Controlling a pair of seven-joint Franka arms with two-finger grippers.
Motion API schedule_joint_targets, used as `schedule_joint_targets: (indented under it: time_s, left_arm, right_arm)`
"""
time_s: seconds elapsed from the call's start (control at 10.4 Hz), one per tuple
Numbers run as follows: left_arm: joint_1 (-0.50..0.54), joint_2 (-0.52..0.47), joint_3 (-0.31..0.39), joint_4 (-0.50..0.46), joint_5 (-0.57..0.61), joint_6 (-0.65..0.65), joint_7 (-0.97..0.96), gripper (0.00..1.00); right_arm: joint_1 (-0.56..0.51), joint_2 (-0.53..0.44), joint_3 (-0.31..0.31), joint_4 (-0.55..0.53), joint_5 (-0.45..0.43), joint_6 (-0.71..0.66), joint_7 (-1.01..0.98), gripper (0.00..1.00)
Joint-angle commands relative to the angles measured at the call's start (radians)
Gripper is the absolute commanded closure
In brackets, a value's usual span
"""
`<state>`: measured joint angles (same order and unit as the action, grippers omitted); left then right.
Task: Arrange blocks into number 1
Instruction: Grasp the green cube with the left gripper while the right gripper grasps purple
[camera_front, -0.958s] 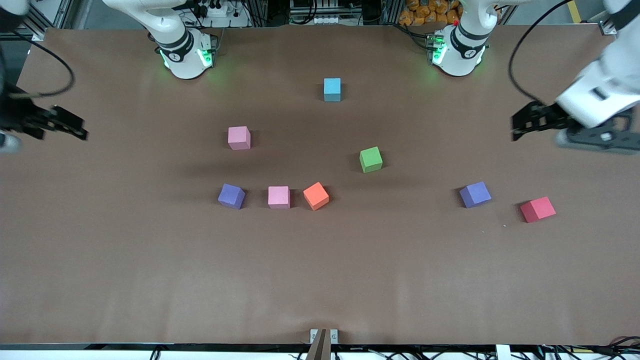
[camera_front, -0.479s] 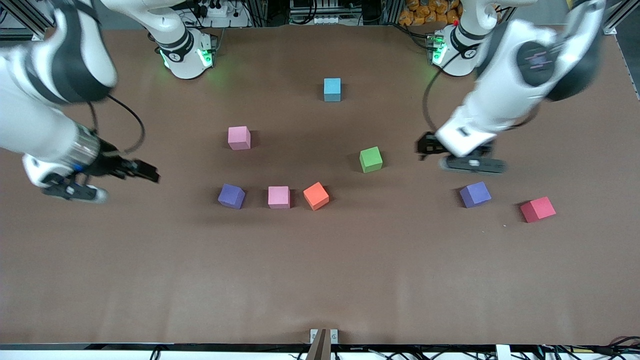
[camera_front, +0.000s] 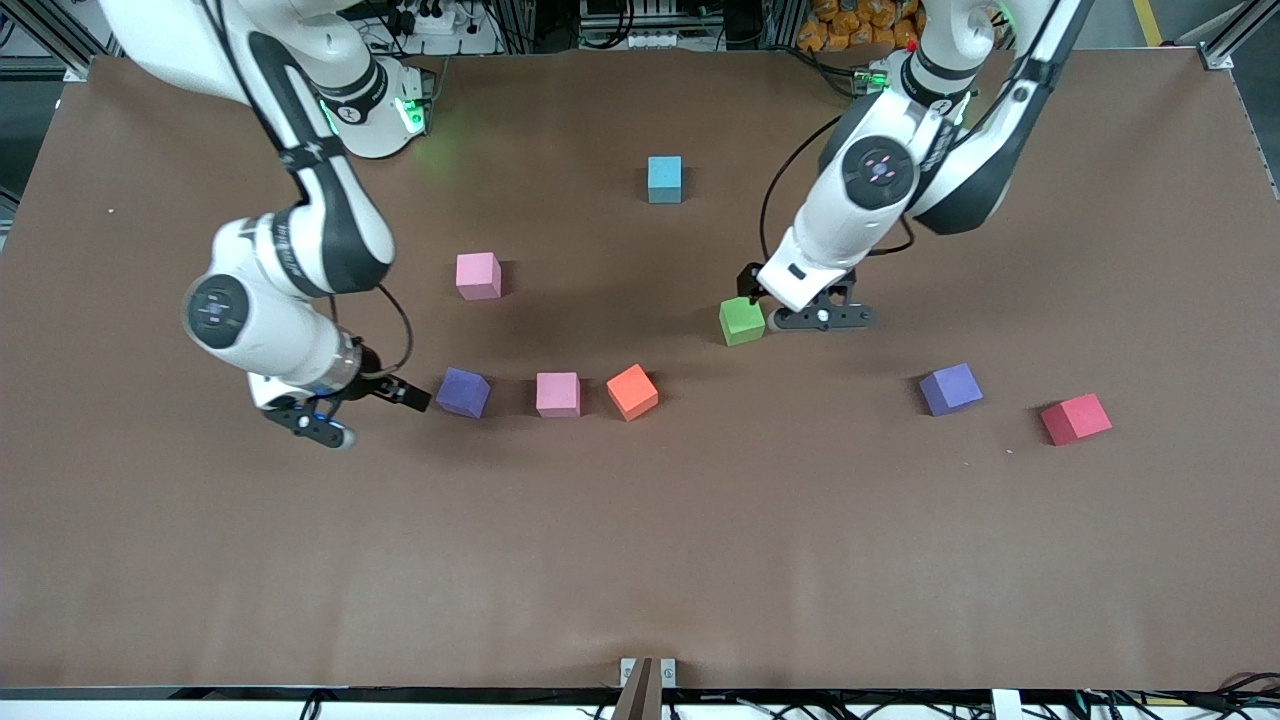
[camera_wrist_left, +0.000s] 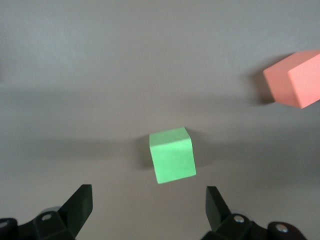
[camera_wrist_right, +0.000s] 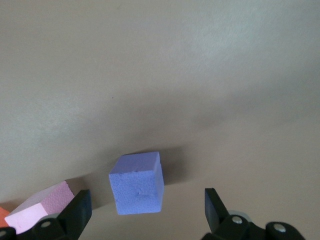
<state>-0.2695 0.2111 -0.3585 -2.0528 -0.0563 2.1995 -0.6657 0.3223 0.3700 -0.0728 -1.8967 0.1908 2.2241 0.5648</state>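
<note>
Several foam blocks lie apart on the brown table: light blue (camera_front: 664, 178), pink (camera_front: 478, 275), green (camera_front: 741, 320), purple (camera_front: 463, 392), a second pink (camera_front: 557, 394), orange (camera_front: 632, 391), a second purple (camera_front: 950, 388) and red (camera_front: 1075, 418). My left gripper (camera_front: 757, 297) hovers beside the green block (camera_wrist_left: 172, 155), open (camera_wrist_left: 147, 196), the block just ahead of its fingertips. My right gripper (camera_front: 408, 396) is open (camera_wrist_right: 147, 201) at the purple block (camera_wrist_right: 137, 183), which lies just ahead of and below its spread fingers. Neither holds anything.
The orange block (camera_wrist_left: 295, 79) shows at the edge of the left wrist view. A pink block (camera_wrist_right: 42, 206) lies beside the purple one in the right wrist view. Bare brown table stretches toward the front camera.
Both arms have swung in from the table's ends: the left gripper to the green block, the right gripper to the purple block at the row's end. No block has moved.
</note>
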Motion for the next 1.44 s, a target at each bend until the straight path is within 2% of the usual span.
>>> schedule_joint_targets:
  time_s: [0.0,0.29,0.86,1.15,1.25,1.34]
  left_arm:
    - [-0.045,0.095,0.0,0.0,-0.007,0.067,-0.142,0.0]
    - [-0.074,0.174,0.0,0.003,0.107,0.104,-0.273,0.0]
    - [-0.074,0.247,0.009,0.008,0.108,0.17,-0.275,0.0]
    - [-0.077,0.274,0.016,0.01,0.108,0.183,-0.273,0.0]
    - [-0.082,0.278,0.016,0.01,0.108,0.183,-0.273,0.21]
    - [-0.088,0.278,0.016,0.011,0.108,0.183,-0.272,0.64]
  right_arm:
    - [0.068,0.067,-0.019,0.022,0.018,0.061,0.099,0.0]
    - [0.083,0.124,-0.019,0.042,0.009,0.092,0.126,0.0]
    - [0.099,0.168,-0.021,0.042,0.004,0.12,0.093,0.0]
    - [0.101,0.187,-0.022,0.038,0.004,0.123,0.011,0.0]
    - [0.101,0.188,-0.022,0.034,0.004,0.123,-0.015,0.0]
    - [0.101,0.191,-0.021,0.033,0.006,0.121,-0.023,0.07]
